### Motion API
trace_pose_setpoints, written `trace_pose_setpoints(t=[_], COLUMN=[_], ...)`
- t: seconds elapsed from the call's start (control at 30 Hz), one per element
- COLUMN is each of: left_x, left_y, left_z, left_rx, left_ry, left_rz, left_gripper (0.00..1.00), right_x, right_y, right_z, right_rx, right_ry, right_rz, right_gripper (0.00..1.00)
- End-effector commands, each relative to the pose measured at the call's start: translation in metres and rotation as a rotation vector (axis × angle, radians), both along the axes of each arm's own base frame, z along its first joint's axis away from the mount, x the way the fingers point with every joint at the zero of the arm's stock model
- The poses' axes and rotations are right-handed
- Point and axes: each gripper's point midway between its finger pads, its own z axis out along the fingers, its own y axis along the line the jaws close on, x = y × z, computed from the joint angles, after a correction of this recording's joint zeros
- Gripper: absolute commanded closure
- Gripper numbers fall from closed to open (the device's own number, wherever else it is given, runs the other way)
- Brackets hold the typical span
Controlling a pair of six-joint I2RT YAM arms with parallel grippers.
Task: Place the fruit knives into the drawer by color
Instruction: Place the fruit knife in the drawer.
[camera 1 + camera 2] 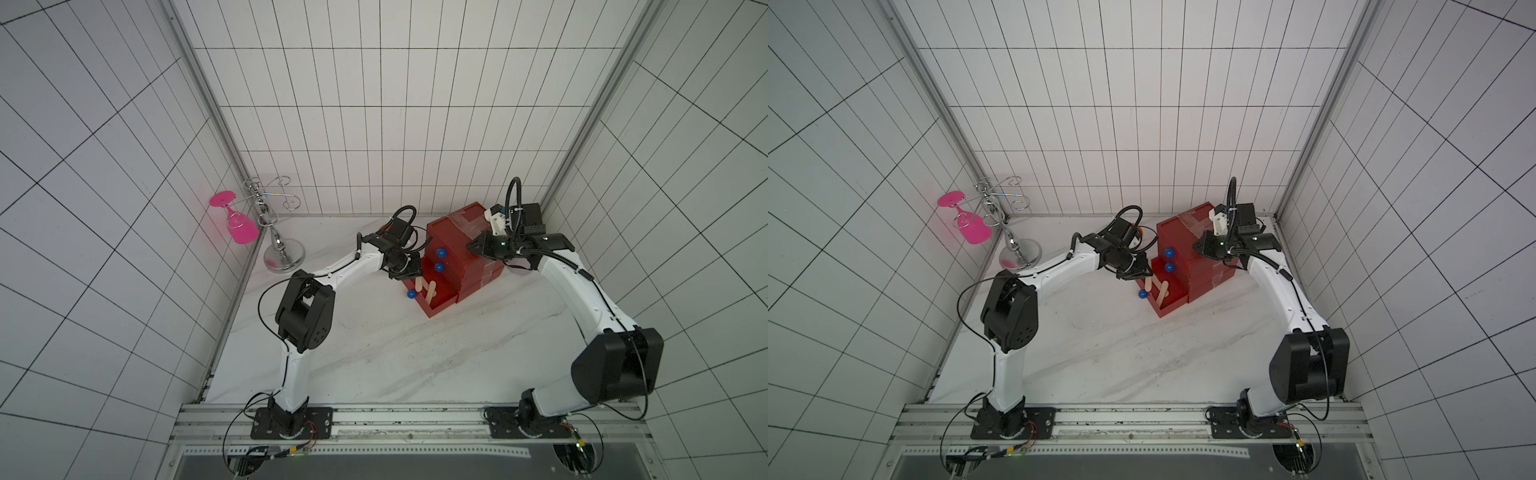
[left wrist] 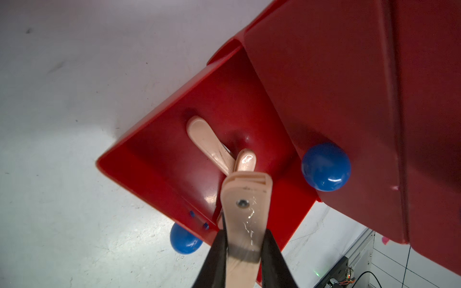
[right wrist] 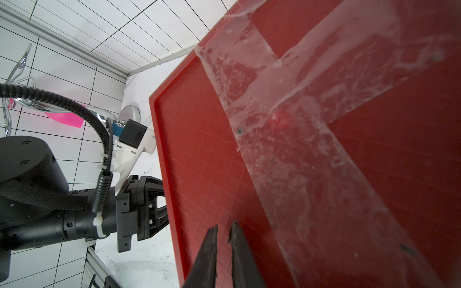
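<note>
Left wrist view alone shows left end effector (image 2: 245,246) gripping peach knife (image 2: 245,199).

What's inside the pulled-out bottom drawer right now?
Two peach-pink knives lie crossed in the open bottom drawer. The left claw holds a third peach-pink knife over them, covering part of the floor. The closed drawers' contents are hidden.

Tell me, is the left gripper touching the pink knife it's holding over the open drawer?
Touching: the left wrist view shows the left gripper clamping the peach-pink knife.
</note>
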Motion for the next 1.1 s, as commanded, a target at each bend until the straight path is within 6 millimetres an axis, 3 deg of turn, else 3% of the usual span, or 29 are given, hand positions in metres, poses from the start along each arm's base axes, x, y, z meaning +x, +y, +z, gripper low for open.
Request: trace_pose_setpoints(t=[0.0, 0.2, 0.7, 1.07], left_x=[0.012, 0.014, 0.015, 0.014], left_y=[-0.017, -0.026, -0.025, -0.025], left_z=[0.01, 0.004, -0.026, -0.034], left_rx=[-0.076, -0.093, -0.062, -0.061], left_ry=[-0.027, -0.012, 0.026, 0.04], left_rz=[0.014, 0.011, 0.018, 0.019], left_gripper=[0.77, 0.77, 0.76, 0.71], right_x=[-0.108, -0.108, -0.108, -0.108], right_y=[-0.028, -0.029, -0.028, -0.029], right_z=[-0.151, -0.151, -0.153, -0.153], right_rx=[-0.231, -0.231, -0.23, -0.23], right_ry=[0.663, 0.663, 0.668, 0.669], right_rz=[-0.006, -0.006, -0.003, -0.005], right_gripper=[0.84, 0.84, 0.84, 0.84])
